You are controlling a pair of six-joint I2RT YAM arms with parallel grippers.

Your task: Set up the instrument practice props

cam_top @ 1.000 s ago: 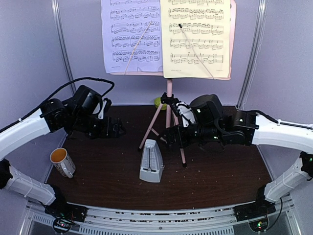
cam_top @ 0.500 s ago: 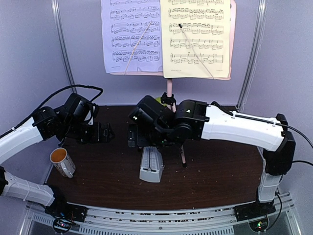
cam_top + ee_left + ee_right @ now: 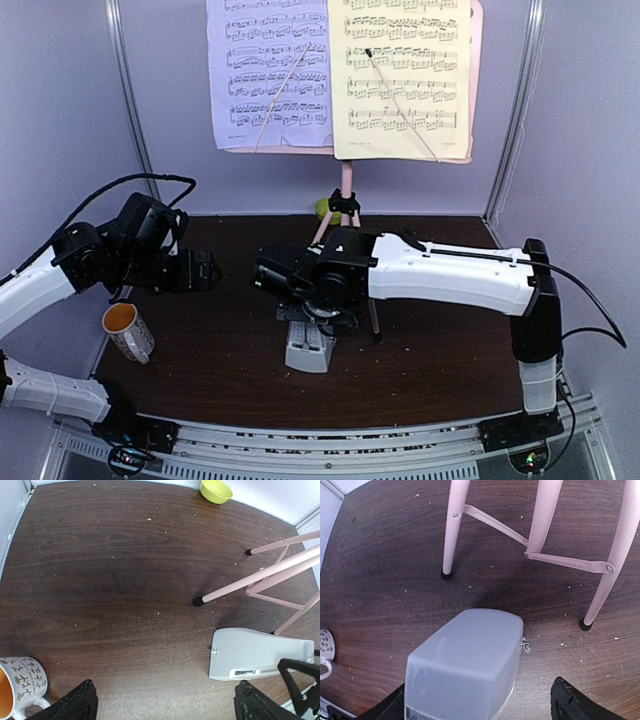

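Only overhead: both sheet-music pages (image 3: 345, 80)

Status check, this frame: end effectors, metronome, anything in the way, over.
Left end effector open, empty. Right end effector open, poised above metronome, not yet gripping. Stand legs close behind metronome.

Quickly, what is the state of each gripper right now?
Left gripper: open, holding nothing.
Right gripper: open, one finger on each side of the metronome, not closed on it.
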